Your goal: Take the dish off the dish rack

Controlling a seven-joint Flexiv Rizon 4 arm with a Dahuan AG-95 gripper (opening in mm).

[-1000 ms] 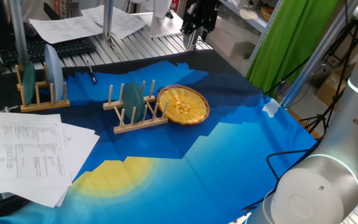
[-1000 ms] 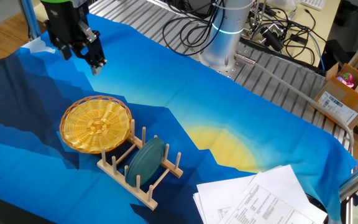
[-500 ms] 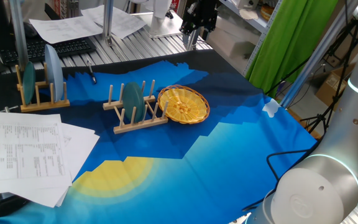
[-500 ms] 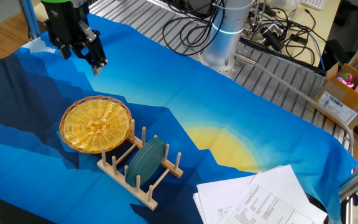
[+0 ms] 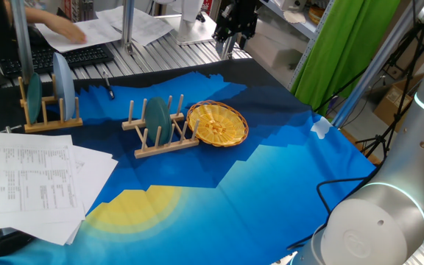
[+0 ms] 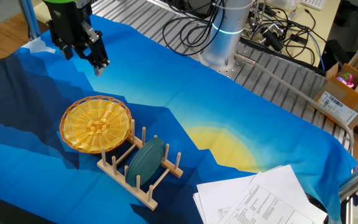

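The yellow-orange wicker dish point(image 5: 217, 124) lies flat on the blue cloth, right beside the dish rack point(image 5: 166, 146) and leaning on nothing. It also shows in the other fixed view point(image 6: 96, 123), touching the rack's point(image 6: 124, 179) end. The rack holds only a dark green plate point(image 5: 157, 118) point(image 6: 145, 160) upright between its pegs. My gripper point(image 5: 225, 46) point(image 6: 82, 58) hangs in the air beyond the dish, well above the cloth, with its fingers apart and nothing between them.
A second wooden rack with a dark green plate and a pale blue plate point(image 5: 50, 99) stands at the left. Sheets of paper point(image 5: 35, 184) point(image 6: 260, 199) lie at the table's edge. A keyboard point(image 5: 72, 57) and a person's hand point(image 5: 61, 28) are behind. Cables point(image 6: 185, 25) surround the arm's base.
My gripper has opened wider. A person's hand has come into view over the papers behind the table. The dish and rack have not moved.
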